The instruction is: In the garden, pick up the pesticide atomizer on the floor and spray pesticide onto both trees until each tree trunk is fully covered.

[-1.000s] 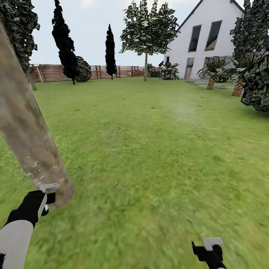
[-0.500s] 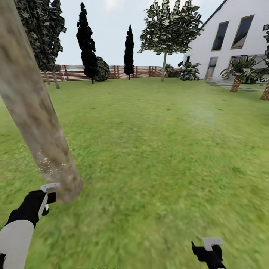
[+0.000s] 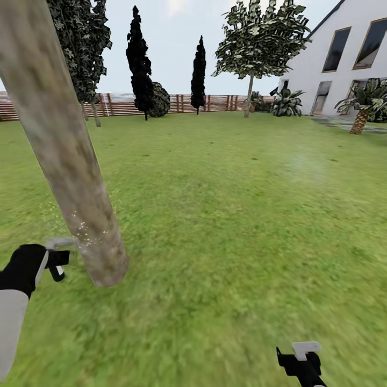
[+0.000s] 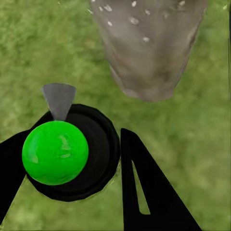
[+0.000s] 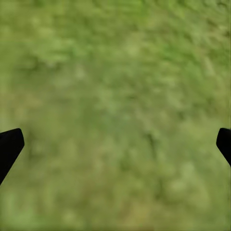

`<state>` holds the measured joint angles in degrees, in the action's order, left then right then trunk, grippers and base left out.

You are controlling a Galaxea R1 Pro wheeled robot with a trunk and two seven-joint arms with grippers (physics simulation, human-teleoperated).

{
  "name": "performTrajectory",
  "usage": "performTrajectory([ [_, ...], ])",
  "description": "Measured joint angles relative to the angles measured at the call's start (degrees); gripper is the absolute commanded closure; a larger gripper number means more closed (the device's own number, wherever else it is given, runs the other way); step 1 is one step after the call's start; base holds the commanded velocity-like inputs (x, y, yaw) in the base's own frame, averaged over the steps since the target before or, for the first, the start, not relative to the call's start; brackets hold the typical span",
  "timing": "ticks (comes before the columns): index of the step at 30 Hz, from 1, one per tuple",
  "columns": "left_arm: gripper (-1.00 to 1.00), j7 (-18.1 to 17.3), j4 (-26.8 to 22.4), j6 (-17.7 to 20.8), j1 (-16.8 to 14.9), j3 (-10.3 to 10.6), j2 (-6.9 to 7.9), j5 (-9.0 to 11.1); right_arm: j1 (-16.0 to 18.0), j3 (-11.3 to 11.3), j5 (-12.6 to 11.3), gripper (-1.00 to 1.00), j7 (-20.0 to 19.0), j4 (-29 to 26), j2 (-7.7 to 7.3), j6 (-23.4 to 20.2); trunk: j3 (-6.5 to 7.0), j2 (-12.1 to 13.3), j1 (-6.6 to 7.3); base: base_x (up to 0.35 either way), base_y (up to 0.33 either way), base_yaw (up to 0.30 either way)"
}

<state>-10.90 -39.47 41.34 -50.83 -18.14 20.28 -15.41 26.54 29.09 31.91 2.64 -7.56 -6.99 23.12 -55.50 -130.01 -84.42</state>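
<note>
A thick mottled beige-grey tree trunk (image 3: pixel 70 166) leans across the left of the head view, its base on the lawn. My left gripper (image 3: pixel 55 262) is shut on the pesticide atomizer (image 3: pixel 59 252) just left of the trunk's lower part. Its grey nozzle points at the bark. Whitish pesticide specks (image 3: pixel 81 232) dot the bark and the air there. The left wrist view shows the atomizer's green ball in a black ring (image 4: pixel 56 152) held by the left gripper (image 4: pixel 72 144), with the speckled trunk (image 4: pixel 149 43) beyond the grey nozzle. My right gripper (image 3: pixel 302 359) stays open low over grass (image 5: pixel 115 115).
Green lawn (image 3: pixel 242 215) stretches ahead to a brown slat fence (image 3: pixel 183 103). Dark cypress-like trees (image 3: pixel 141 64) and a leafy tree with a thin pale stem (image 3: pixel 249 97) stand far off. A white house (image 3: pixel 344 59) and short palms (image 3: pixel 359 115) are at the right.
The camera has turned left, shifting the scene to the right. My left gripper with the atomizer has risen and moved left beside the trunk, and more specks show on the bark.
</note>
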Motion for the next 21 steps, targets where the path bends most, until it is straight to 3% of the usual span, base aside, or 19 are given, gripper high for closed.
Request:
performTrajectory([
  [2,1.00,-1.90,0.01,-0.06,-0.57,0.19,2.40,-0.12,0.00,0.00,0.00,-1.00,0.00,0.00,-0.03,0.00,0.00,0.00,0.00,0.000,0.000,0.000],
  [5,1.00,-2.31,-0.06,-0.10,0.00,0.30,3.02,0.27,0.00,0.00,0.00,-1.00,0.00,0.00,0.00,0.00,-0.01,0.00,0.00,0.065,0.005,0.000],
  [14,1.00,-2.38,0.01,-0.11,0.29,0.58,2.93,0.51,0.00,0.00,0.00,-1.00,0.00,0.00,0.04,0.00,0.00,0.00,0.00,0.229,0.087,0.000],
  [21,1.00,-2.47,0.18,-0.11,0.30,0.21,2.76,0.57,0.00,0.00,0.00,-1.00,0.00,0.00,0.03,0.00,0.00,0.00,0.00,-0.017,-0.229,0.000],
])
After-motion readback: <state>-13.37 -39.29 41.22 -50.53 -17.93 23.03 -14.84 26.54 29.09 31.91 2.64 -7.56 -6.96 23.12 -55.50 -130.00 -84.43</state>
